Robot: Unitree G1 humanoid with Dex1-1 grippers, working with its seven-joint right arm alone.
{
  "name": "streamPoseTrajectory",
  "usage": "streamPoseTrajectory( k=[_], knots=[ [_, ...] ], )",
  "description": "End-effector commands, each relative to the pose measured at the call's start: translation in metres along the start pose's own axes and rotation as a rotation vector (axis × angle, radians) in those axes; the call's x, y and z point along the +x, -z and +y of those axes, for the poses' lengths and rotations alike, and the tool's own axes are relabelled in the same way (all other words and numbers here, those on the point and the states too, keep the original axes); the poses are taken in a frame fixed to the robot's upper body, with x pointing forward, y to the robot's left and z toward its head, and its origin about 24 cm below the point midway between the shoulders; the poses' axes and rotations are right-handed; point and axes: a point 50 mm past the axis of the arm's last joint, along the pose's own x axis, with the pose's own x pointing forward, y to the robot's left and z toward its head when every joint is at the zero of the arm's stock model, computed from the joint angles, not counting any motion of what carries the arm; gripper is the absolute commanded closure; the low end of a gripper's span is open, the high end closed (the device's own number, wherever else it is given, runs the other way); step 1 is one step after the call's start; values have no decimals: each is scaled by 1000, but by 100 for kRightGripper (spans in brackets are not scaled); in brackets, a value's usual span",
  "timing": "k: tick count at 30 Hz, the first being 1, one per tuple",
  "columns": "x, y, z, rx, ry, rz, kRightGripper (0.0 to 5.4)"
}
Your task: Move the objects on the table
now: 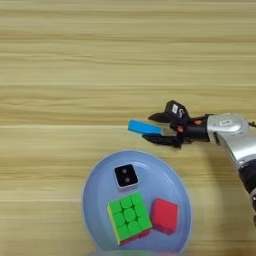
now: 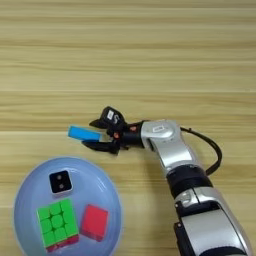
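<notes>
Three cubes are sitting on one pale-blue plate [image 1: 95, 200]: white cube [image 1: 126, 176], puzzle cube [image 1: 129, 217], red cube [image 1: 164, 216]. One blue block [image 1: 144, 127] is lying on the wooden table [image 1: 75, 75] at the plate's 12 o'clock, with the right gripper [image 1: 154, 128] closing around its end.

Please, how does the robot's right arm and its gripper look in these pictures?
The right arm has a silver forearm shell with dark joint rings and a black cable looping beside it. The right gripper has two black jaws, small red-orange marks at their base and a small white label on top.

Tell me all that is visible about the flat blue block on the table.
The blue block is a flat, bright-blue rectangle of plain, smooth look, lying slightly slanted on the wooden table, just beyond the plate and outside it. Its right end sits between the open black fingers of the right gripper; whether they touch it is unclear.
</notes>
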Motion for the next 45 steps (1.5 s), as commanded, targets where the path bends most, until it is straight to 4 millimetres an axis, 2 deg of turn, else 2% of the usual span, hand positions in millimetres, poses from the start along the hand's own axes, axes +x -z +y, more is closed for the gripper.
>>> streamPoseTrajectory(
  k=[1, 14, 20, 30, 36, 45],
  knots=[
    [-8, -20, -15, -88, 58, -4, 272],
    [-9, -20, -16, -94, 60, -4, 398],
    [-10, -22, -16, -96, 63, -12, 399],
    [-15, -35, -23, -112, 91, -62, 399],
    [-29, -60, -25, -152, 83, -206, 399],
    [-47, -84, -9, -227, 5, -314, 399]
  ],
)
